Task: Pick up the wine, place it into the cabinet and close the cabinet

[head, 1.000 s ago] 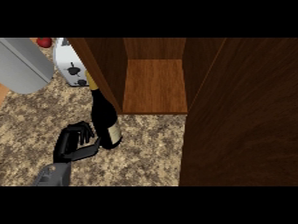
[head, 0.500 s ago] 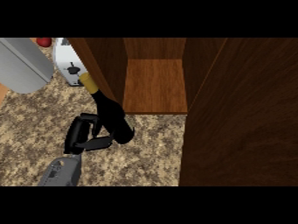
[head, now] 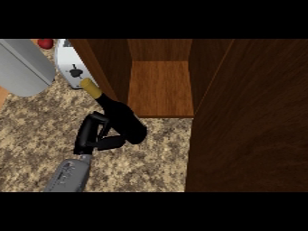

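Carrying step: the left hand [head: 97,135], fingers [head: 86,133] clamped on the wine [head: 119,119], is holding it tilted above the bench [head: 36,126] just outside the open cabinet [head: 160,88], whose shelf it probably needs to enter next.

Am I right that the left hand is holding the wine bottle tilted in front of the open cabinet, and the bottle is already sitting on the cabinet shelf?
Not quite. The head view shows the left hand curled round the wine bottle, tilted in front of the open cabinet, but the bottle is not on the shelf. It is over the counter, just outside the cabinet's left wall.
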